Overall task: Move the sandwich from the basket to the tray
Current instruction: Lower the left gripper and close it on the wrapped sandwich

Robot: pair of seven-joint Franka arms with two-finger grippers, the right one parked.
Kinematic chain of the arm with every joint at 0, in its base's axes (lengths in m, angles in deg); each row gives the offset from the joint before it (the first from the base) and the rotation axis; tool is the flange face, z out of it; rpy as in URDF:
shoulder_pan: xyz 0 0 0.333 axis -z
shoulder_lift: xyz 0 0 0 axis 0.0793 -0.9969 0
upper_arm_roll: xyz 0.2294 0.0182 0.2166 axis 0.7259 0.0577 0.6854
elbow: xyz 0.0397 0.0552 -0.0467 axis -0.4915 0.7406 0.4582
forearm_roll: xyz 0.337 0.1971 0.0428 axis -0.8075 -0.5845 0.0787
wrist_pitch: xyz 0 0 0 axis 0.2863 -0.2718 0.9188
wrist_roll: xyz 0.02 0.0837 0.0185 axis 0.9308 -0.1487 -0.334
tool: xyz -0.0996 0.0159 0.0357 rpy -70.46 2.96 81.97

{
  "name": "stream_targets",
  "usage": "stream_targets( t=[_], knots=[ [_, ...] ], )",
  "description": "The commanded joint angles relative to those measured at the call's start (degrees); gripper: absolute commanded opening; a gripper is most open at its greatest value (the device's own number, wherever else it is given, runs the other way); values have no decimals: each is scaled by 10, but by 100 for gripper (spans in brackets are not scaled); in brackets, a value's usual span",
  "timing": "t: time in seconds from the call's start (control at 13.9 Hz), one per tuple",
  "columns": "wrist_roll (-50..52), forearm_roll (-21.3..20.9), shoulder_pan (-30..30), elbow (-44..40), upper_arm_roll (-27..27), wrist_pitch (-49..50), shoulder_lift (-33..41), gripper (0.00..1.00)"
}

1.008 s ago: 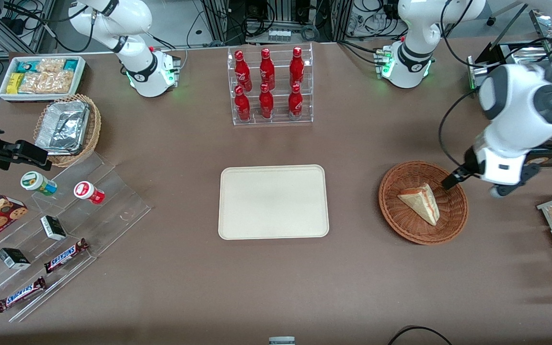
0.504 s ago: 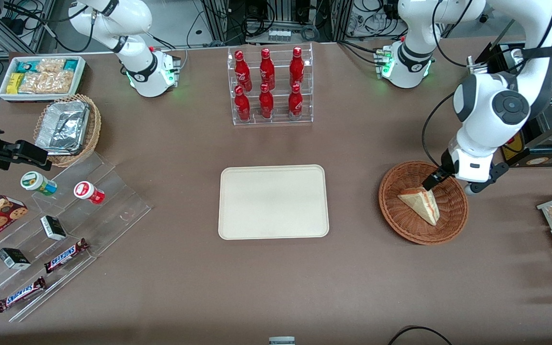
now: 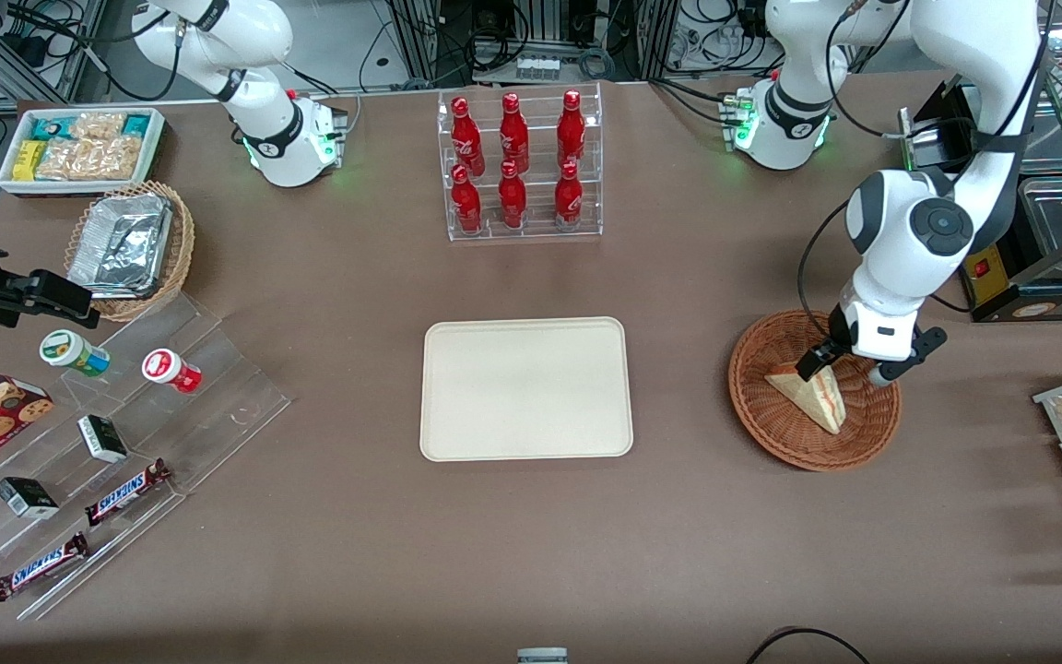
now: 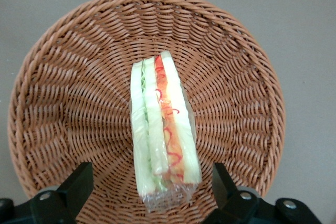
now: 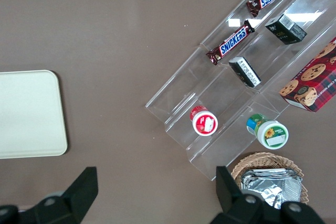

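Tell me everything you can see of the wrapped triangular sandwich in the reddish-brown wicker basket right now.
The triangular sandwich is a wedge of pale white bread in clear wrap, with green and red-orange filling along its cut edge. It lies inside the round reddish-brown woven basket, resting on the weave. The open gripper hangs above it, fingers straddling one end, not yet touching it.

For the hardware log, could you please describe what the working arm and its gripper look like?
The left arm has glossy white rounded shells with dark grey round joint caps and a black cable looping alongside. Its base glows green. The gripper, above the basket, is white-bodied with black, open fingers.
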Motion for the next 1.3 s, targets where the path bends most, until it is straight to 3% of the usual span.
stream_targets(
  t=[0.0,0.22,0.43,0.5,0.58,1.01,1.22],
  knots=[
    [8,0,2,0,1,-32,-20,100],
    [9,0,2,-2,2,-41,-29,97],
    [8,-2,2,-10,2,-41,-37,29],
    [7,-3,2,-14,2,-41,-40,12],
    [7,-4,2,-14,2,-41,-40,0],
    [3,-5,11,-26,1,-30,-24,0],
    [2,-12,15,-38,0,37,19,0]
  ],
)
